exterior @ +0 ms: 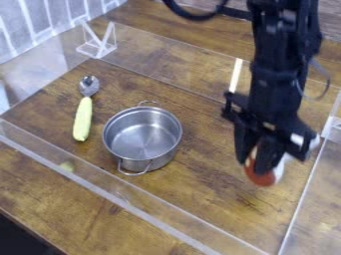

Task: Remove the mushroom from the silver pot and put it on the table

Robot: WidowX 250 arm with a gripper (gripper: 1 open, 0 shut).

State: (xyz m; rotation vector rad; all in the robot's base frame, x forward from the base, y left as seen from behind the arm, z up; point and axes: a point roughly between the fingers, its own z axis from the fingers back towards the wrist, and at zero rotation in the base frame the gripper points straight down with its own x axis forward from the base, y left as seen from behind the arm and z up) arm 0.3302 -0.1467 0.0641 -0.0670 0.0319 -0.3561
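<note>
While pincer (266, 169) grips mushroom (266, 175), it seemingly touches table (200, 189).

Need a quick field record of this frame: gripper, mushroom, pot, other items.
gripper: shut on the mushroom, pointing down, right of the pot
mushroom: red-brown cap showing below the fingers, low over the table; contact with the wood cannot be told
silver pot: upright, empty
table: brown wood planks, clear acrylic strips
other items: yellow-green piece and silver spoon, left of the pot
task status: mushroom out of the pot, not yet released
</note>
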